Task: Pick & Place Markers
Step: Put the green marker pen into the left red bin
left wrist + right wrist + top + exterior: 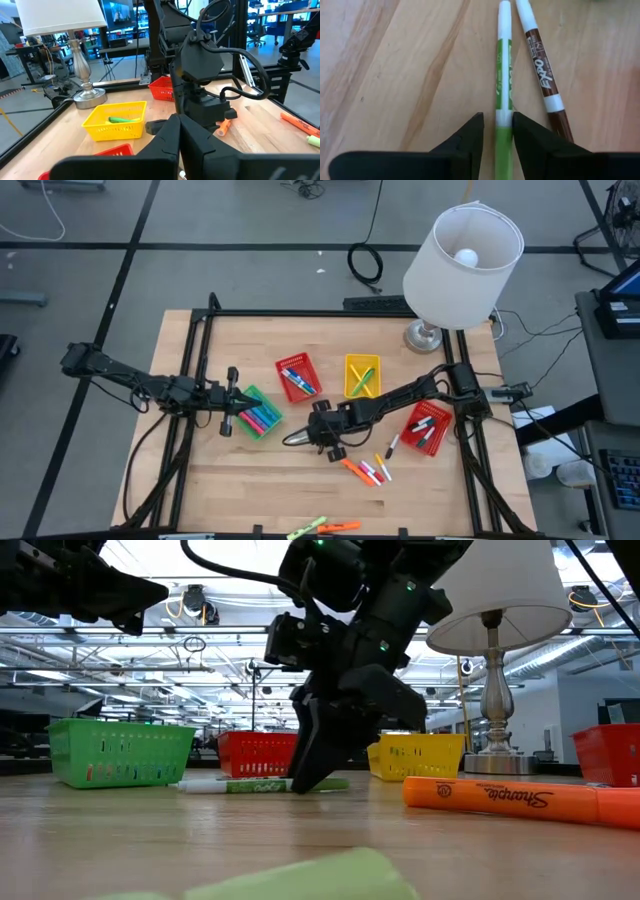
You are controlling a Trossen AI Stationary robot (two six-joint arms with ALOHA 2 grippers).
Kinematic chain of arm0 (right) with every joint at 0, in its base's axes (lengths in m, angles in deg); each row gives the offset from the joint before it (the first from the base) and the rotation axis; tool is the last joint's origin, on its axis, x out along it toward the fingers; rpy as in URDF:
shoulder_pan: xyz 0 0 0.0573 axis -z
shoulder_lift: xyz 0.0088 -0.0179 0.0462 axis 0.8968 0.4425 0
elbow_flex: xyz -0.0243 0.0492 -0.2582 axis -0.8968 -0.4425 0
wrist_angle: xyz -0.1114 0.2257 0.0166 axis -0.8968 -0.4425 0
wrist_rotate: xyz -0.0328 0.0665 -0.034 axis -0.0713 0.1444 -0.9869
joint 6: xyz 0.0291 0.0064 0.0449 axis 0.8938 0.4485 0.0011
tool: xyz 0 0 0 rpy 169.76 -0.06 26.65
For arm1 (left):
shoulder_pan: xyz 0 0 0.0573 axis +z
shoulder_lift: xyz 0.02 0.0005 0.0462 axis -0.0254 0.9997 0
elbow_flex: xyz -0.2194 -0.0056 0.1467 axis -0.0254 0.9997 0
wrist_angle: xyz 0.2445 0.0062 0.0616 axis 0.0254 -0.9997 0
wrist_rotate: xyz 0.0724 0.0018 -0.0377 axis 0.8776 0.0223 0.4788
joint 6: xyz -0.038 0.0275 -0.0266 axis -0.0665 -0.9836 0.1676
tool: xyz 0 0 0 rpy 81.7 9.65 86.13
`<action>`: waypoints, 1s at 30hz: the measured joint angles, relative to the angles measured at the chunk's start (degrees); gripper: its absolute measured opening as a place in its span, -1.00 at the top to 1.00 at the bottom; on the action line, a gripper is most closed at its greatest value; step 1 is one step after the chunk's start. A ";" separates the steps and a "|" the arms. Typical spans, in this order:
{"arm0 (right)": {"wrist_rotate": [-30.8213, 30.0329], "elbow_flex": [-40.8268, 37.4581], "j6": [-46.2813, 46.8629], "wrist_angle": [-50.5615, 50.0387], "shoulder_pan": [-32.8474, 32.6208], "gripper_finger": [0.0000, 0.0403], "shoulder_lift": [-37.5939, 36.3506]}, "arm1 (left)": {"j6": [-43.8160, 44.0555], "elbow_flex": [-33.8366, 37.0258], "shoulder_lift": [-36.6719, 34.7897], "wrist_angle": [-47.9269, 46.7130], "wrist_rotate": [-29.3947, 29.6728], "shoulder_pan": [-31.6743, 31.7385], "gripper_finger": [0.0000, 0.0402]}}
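Observation:
A green marker (503,75) lies flat on the wooden table next to a brown one (540,60). My right gripper (498,125) points steeply down over the table's middle (292,440), open, with one finger on each side of the green marker near its cap end; the low view shows its tips down at the marker (250,785). My left gripper (240,405) hangs shut and level beside the green basket (262,412), which holds several markers. It has nothing between its fingers (179,122). My right gripper straddles the green marker just above its cap (503,131), fingers coming from above and lying along it. One finger (525,135) shows right at the marker's side, while wood shows between the other and the marker. Whether it touches, I cannot tell. The marker lies flat on the table.
A red basket (298,377) and a yellow basket (362,375) stand farther back, and another red basket (430,428) stands at the right. Loose markers lie right of my gripper (368,470) and at the near edge (322,527). A lamp (460,255) stands at the far right corner.

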 joint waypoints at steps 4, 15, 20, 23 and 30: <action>0.08 -0.35 0.57 -0.08 -0.02 0.72 -0.02 | 0.00 0.00 0.00 0.00 0.00 0.00 0.97; -0.49 -0.46 1.12 -0.07 -1.08 0.84 -0.30 | 0.00 0.00 -0.02 0.00 0.02 0.00 0.97; -0.35 -0.68 0.94 -0.71 -2.92 0.91 -2.12 | 0.00 0.00 -0.02 0.02 0.02 0.00 0.97; 0.21 -0.79 1.42 -0.30 -3.71 0.91 -3.68 | 0.00 0.00 0.00 0.00 0.01 0.00 0.97; -0.44 -0.62 4.37 1.97 -3.98 0.91 -7.46 | 0.00 -0.02 0.00 -0.07 0.02 -0.01 0.97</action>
